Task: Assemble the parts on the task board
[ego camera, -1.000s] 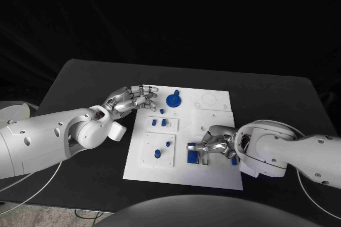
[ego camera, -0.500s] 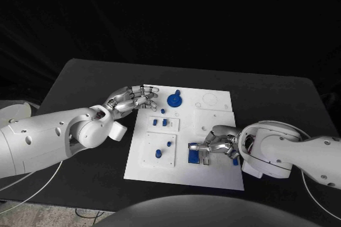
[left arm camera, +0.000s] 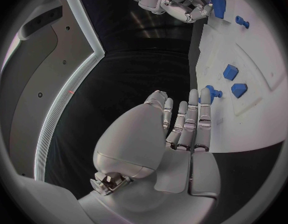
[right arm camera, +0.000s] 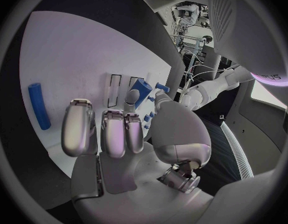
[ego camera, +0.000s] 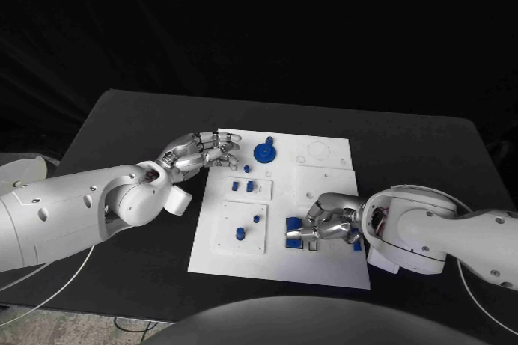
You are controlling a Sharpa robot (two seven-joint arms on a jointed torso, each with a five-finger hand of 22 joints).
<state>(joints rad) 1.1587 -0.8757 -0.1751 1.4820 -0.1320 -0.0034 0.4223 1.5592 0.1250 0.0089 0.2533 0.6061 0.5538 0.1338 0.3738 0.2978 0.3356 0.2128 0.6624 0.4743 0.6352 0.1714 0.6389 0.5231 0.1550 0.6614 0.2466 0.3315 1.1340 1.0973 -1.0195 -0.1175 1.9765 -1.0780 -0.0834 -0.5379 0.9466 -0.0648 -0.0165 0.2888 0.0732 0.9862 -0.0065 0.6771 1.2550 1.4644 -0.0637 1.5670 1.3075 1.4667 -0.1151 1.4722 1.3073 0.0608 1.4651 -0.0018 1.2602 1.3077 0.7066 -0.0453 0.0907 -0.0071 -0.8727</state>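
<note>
Parts lie scattered over the white task board, which sits in the middle of the black desk. The board carries raised square panels that act as shallow holders. The near-left panel has two small blue pieces on it, one nearer than the other. The panel just beyond it holds a pair of short blue blocks standing side by side. At the far end of the board a blue round part with a knob rests on the surface, and a tiny blue peg lies just near of it.

The right hand is over the near-right portion of the board, its fingers curled down together onto a blue rectangular block; a fingertip touches the block in the right wrist view, though whether the block is truly pinched cannot be told. A blue cylinder lies on the board beside that hand, apart from it.

The left hand hovers at the board's far-left edge, its fingers loosely bent and slightly apart, holding nothing, with their tips just beside the small peg.

Bare white board stretches along the near edge and the far-right corner. Black desk surface lies open on the left, right and far sides of the board.
</note>
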